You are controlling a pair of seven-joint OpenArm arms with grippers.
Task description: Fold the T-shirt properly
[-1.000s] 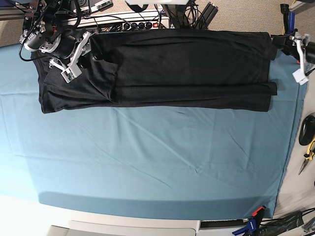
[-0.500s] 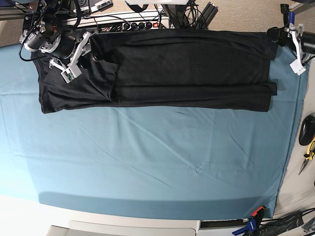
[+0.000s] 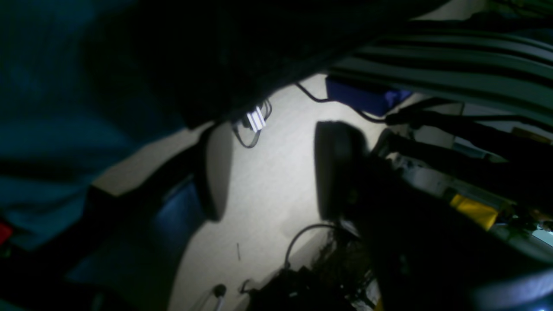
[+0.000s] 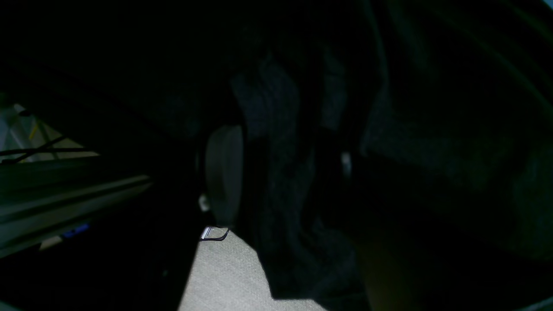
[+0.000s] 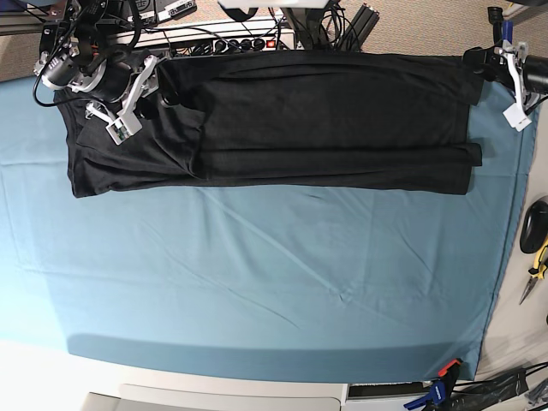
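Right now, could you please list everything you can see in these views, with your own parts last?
T-shirt: one, black, spread along the far edge of the table.
Table cloth: one, teal, covering the table.
Power strip: one, pale, behind the table's far edge.
Pliers: one, yellow-handled, right of the cloth.
Clamp: one, blue and red, near right corner.
Right gripper: one, black fingers apart, over the shirt's left end.
Left gripper: one, open, at the shirt's right end.

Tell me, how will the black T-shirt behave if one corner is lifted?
The T-shirt will probably flop and drape, since it lies flat in soft folds. It may drag over the teal cloth, possibly wrinkling it; creases already show there.
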